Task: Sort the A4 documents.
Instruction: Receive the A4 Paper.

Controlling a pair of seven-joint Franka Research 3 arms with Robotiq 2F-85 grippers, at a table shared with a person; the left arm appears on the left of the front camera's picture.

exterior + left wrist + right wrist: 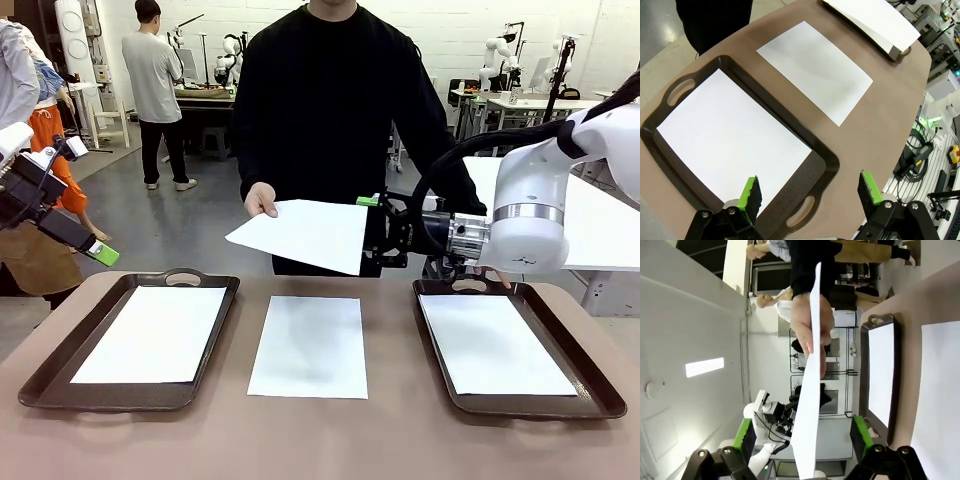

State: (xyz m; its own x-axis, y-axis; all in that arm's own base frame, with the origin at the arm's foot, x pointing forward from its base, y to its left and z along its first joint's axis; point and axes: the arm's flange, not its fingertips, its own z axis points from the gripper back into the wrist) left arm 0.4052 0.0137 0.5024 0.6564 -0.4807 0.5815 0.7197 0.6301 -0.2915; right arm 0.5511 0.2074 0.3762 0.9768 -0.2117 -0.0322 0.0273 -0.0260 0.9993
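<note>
1. Gaping, the right claw (802, 437) straddles an A4 sheet (300, 235) held out between its jaws by a person's hand (260, 198).
2. The left claw (810, 190), jaws apart, hovers above a second A4 sheet (730, 135) lying in a tray (826, 162).

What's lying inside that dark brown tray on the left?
A plain white A4 paper sheet lies flat in the dark brown handled tray. Whether more sheets hide beneath it cannot be seen.

The right arm (540, 215) is stretched level toward the middle, and the right gripper (368, 237) is turned sideways with its jaws spread wide. The left gripper (810, 187) is raised at the left side, apparently tilted downward, its jaws likewise parted. The person's hand (260, 200) is extended toward the right gripper.
</note>
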